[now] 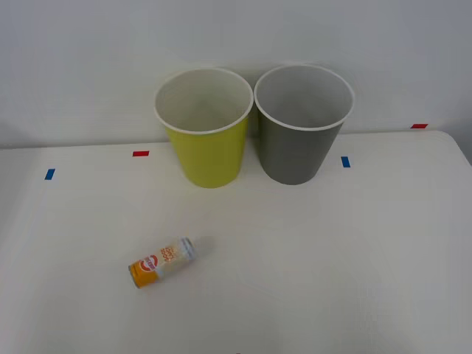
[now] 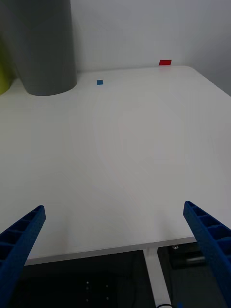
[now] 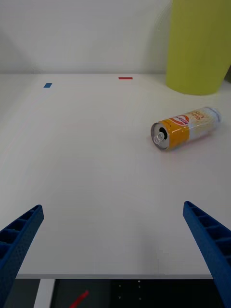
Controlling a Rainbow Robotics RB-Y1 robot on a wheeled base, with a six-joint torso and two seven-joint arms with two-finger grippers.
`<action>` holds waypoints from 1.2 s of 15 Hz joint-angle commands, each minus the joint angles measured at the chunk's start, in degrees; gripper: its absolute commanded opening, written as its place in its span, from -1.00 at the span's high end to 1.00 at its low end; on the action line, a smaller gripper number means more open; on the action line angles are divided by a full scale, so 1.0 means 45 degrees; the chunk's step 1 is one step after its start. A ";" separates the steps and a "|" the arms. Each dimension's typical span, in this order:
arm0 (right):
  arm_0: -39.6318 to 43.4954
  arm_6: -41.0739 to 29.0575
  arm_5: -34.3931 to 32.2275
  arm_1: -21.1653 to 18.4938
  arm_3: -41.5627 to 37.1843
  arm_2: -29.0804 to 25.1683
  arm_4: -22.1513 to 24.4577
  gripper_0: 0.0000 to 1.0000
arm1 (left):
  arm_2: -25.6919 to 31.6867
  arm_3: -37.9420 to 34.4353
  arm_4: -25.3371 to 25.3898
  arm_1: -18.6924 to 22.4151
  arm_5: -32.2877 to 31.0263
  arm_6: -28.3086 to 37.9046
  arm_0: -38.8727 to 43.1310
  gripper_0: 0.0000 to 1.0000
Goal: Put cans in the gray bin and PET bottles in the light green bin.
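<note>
Here, from the front, a single can point(image 1: 163, 262) lies on its side on the white surface point(image 1: 332, 251), on the robot's left half and well short of the two bins. Its long axis runs diagonally: the orange, opened end points toward the robot and outward to the left, the pale end toward the green bin point(image 1: 204, 129). The gray bin point(image 1: 302, 125), where a can belongs, stands just beside the green one, on its right.

From the right wrist, the right gripper point(image 2: 115, 245) hangs at the near edge of the surface with its jaws spread wide and empty. The gray bin rises far ahead, with a blue marker point(image 2: 100, 82) and a red marker point(image 2: 165, 62) beyond bare tabletop; no can lies before these jaws.

From the left wrist, the left gripper point(image 3: 113, 248) also sits at the near edge, jaws wide apart and holding nothing. The can rests ahead of them and off to one side, its pull-tab end turned toward the camera, the green bin behind it. The left arm looks the nearer one, and the jaws would likely need to turn to close across the can's slanted body.
</note>
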 commanded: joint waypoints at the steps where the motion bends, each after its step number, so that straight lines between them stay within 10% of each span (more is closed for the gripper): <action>1: -0.0729 0.0007 0.0449 0.0154 -0.0360 0.0117 0.0028 -1.00 | -0.0176 -0.0419 -0.0009 -0.0017 0.0391 -0.0026 -0.0866 1.00; 18: -0.0729 0.0007 0.0449 0.0154 -0.0360 0.0117 0.0028 -1.00 | -0.0176 -0.0419 -0.0009 -0.0017 0.0391 -0.0026 -0.0866 1.00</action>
